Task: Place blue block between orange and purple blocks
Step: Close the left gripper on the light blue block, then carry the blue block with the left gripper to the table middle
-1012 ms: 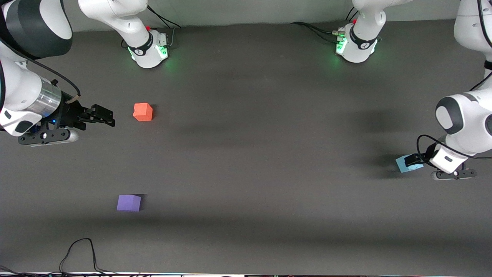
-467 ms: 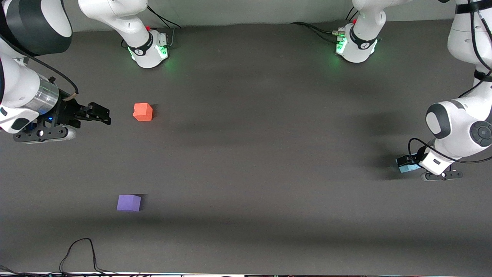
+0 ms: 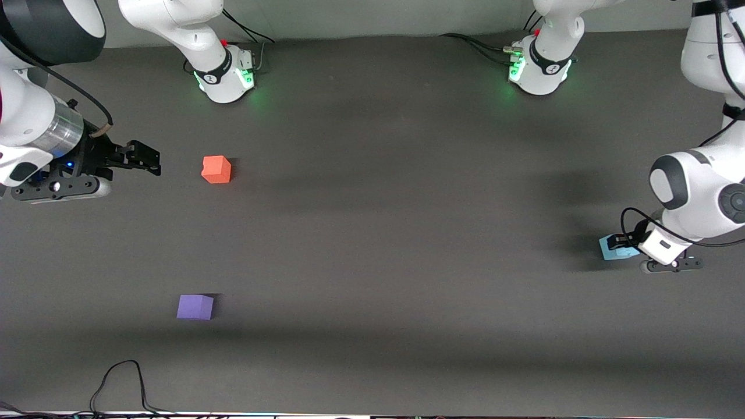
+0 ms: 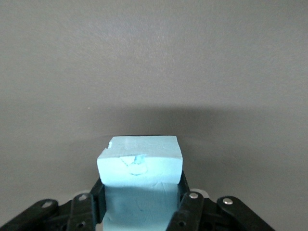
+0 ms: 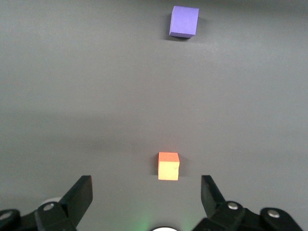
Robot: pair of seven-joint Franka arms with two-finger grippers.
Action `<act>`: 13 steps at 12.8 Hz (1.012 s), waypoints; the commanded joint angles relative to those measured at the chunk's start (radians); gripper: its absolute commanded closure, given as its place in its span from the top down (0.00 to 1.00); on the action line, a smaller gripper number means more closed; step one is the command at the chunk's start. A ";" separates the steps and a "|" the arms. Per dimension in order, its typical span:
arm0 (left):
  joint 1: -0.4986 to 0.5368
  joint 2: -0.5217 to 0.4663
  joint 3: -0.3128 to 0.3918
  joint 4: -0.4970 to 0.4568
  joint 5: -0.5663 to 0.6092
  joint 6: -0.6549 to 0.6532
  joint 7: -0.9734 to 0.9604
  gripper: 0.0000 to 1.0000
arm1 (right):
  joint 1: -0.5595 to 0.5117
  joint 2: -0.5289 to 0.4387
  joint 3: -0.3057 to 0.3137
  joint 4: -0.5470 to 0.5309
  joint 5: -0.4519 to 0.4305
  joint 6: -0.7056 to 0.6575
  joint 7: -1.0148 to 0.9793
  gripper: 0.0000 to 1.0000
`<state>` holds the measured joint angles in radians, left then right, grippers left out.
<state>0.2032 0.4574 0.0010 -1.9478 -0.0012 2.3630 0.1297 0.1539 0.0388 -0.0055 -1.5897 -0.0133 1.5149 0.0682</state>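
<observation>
The blue block (image 3: pixel 610 248) sits at the left arm's end of the table, between the fingers of my left gripper (image 3: pixel 620 242). In the left wrist view both fingers (image 4: pixel 188 202) press the sides of the blue block (image 4: pixel 140 156), so my left gripper (image 4: pixel 139 187) is shut on it, low at the table. The orange block (image 3: pixel 216 169) and the purple block (image 3: pixel 195 306) stand apart at the right arm's end, the purple nearer the camera. My right gripper (image 3: pixel 146 159) is open and empty, beside the orange block. The right wrist view shows my right gripper (image 5: pixel 147 187), the orange block (image 5: pixel 169 166) and the purple block (image 5: pixel 184 21).
A black cable (image 3: pixel 122 381) loops on the table's near edge, nearer the camera than the purple block. The two arm bases (image 3: pixel 227 73) (image 3: pixel 538 70) stand along the back. Bare dark table (image 3: pixel 378 233) lies between the blocks.
My left gripper dipped onto the blue block and now stands around it with little shift. My right gripper has drawn back from the orange block toward the right arm's end.
</observation>
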 commanded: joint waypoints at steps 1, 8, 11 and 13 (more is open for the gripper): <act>-0.013 -0.086 0.001 0.136 0.006 -0.242 0.013 0.38 | 0.021 -0.004 -0.002 0.037 -0.045 -0.045 0.010 1.00; -0.387 -0.180 -0.055 0.375 -0.010 -0.605 -0.363 0.34 | 0.027 0.004 -0.001 0.051 -0.083 -0.051 -0.016 1.00; -0.618 -0.067 -0.062 0.473 -0.002 -0.568 -0.652 0.34 | 0.026 0.003 -0.002 0.054 -0.083 -0.051 -0.016 1.00; -0.759 0.085 -0.061 0.590 0.012 -0.503 -0.801 0.34 | 0.027 0.003 -0.001 0.059 -0.082 -0.051 -0.016 1.00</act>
<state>-0.4521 0.3755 -0.0831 -1.5135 -0.0089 1.8378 -0.5555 0.1700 0.0387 -0.0031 -1.5535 -0.0761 1.4817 0.0646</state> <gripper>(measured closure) 0.441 0.000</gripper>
